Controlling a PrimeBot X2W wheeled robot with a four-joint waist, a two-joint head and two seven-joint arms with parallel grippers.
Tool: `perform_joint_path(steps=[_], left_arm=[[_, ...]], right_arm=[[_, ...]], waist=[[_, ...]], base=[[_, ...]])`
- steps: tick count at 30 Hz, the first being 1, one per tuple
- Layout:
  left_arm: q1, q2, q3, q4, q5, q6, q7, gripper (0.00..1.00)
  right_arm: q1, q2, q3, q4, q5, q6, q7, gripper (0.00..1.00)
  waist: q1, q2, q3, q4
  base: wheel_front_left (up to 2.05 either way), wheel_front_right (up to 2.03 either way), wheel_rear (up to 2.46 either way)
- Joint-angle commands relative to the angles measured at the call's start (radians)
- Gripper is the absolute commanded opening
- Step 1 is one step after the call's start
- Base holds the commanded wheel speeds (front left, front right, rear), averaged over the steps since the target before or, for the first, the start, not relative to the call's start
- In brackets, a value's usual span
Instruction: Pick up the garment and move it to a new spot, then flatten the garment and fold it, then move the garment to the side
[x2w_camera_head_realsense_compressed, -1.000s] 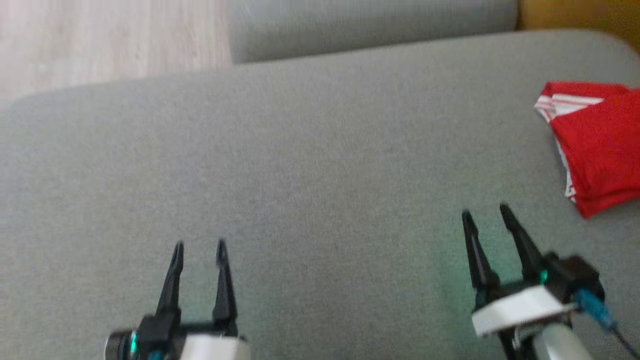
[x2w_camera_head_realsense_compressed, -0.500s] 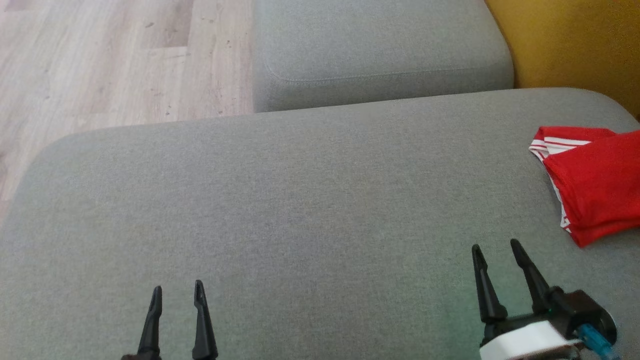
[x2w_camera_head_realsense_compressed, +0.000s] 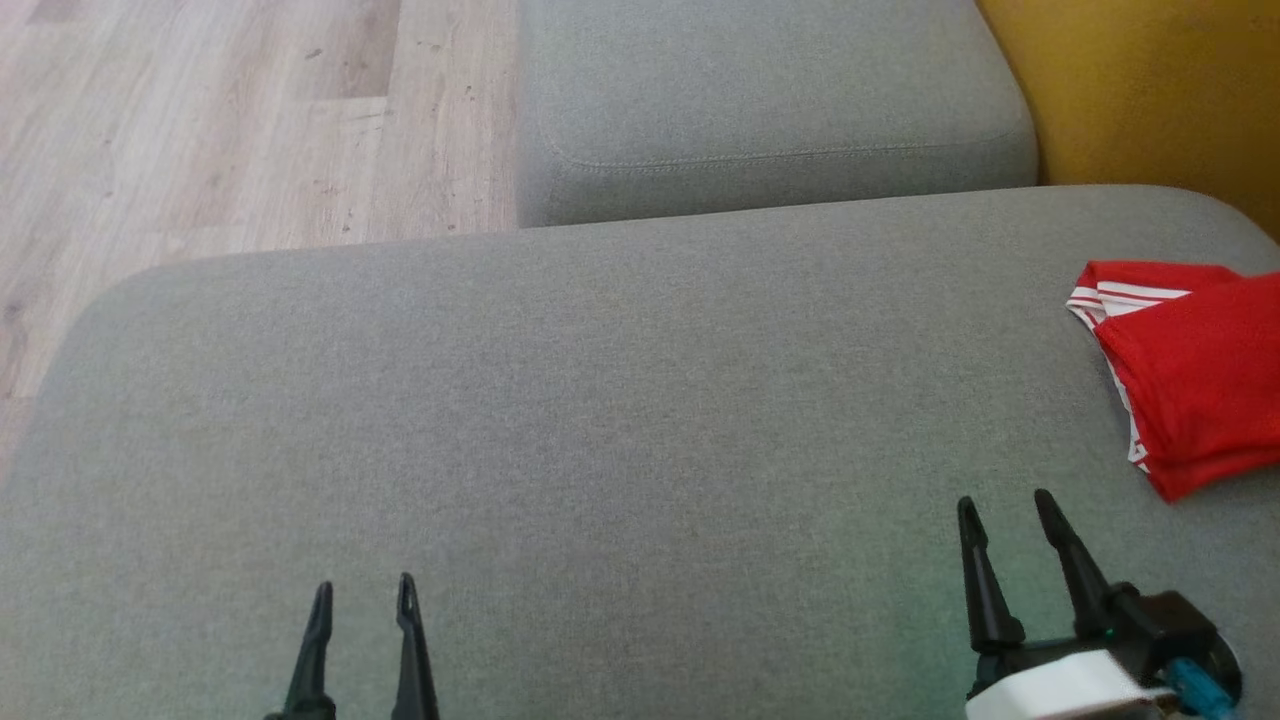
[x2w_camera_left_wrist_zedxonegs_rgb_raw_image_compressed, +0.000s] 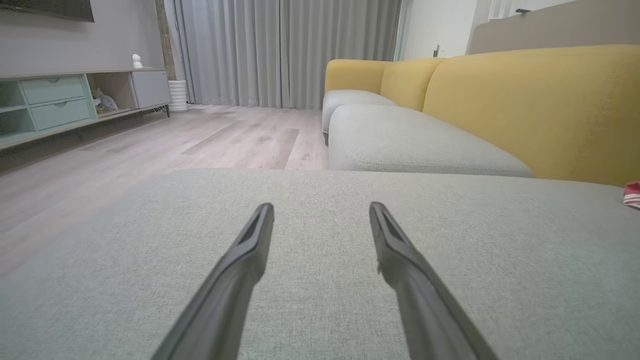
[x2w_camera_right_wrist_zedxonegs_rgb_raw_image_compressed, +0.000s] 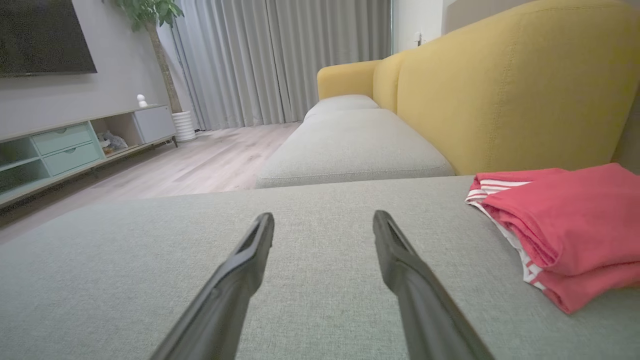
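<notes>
The garment (x2w_camera_head_realsense_compressed: 1190, 375) is a red piece with white-striped trim, folded in layers at the right edge of the grey sofa seat (x2w_camera_head_realsense_compressed: 600, 400). The right wrist view shows the garment (x2w_camera_right_wrist_zedxonegs_rgb_raw_image_compressed: 565, 220) to the right of my fingers, and a sliver of it (x2w_camera_left_wrist_zedxonegs_rgb_raw_image_compressed: 632, 194) sits at the far right of the left wrist view. My right gripper (x2w_camera_head_realsense_compressed: 1007, 504) hovers open over the seat, below and left of the garment, holding nothing. Low on the left, my left gripper (x2w_camera_head_realsense_compressed: 364, 592) is open and empty above bare cushion.
A second grey seat cushion (x2w_camera_head_realsense_compressed: 770, 100) lies beyond the one I work over. The yellow sofa back (x2w_camera_head_realsense_compressed: 1150, 90) rises on the right. Wooden floor (x2w_camera_head_realsense_compressed: 200, 120) is past the cushion's left and far edges. A low TV cabinet (x2w_camera_right_wrist_zedxonegs_rgb_raw_image_compressed: 75, 145) stands across the room.
The head camera has tilted, so more floor and the far cushion show. Both grippers sit lower in the picture and stay open. The garment lies as before.
</notes>
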Motion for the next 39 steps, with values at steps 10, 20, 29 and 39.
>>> perform_joint_path(steps=[10, 20, 29, 39], left_arm=[[-0.001, 0.004, 0.007, 0.047, -0.064, -0.007, 0.012, 0.00], [-0.028, 0.010, 0.021, 0.057, -0.175, -0.029, 0.033, 0.00], [-0.053, 0.015, 0.035, 0.066, -0.285, -0.052, 0.054, 0.00], [-0.081, 0.020, 0.053, 0.072, -0.406, -0.075, 0.078, 0.00]], right_arm=[[-0.001, -0.003, 0.001, 0.051, 0.080, 0.000, 0.015, 0.00], [-0.020, -0.008, -0.005, 0.052, 0.193, 0.000, 0.036, 0.00], [-0.038, -0.013, -0.012, 0.052, 0.304, 0.000, 0.057, 0.00], [-0.058, -0.016, -0.020, 0.052, 0.427, 0.000, 0.083, 0.00]], waist=[[0.0000, 0.0000, 0.004, 0.000], [0.0000, 0.0000, 0.009, 0.001], [0.0000, 0.0000, 0.014, 0.001], [0.0000, 0.0000, 0.020, 0.002]], base=[[0.00, 0.00, 0.00], [0.00, 0.00, 0.00], [0.00, 0.00, 0.00], [0.00, 0.00, 0.00]])
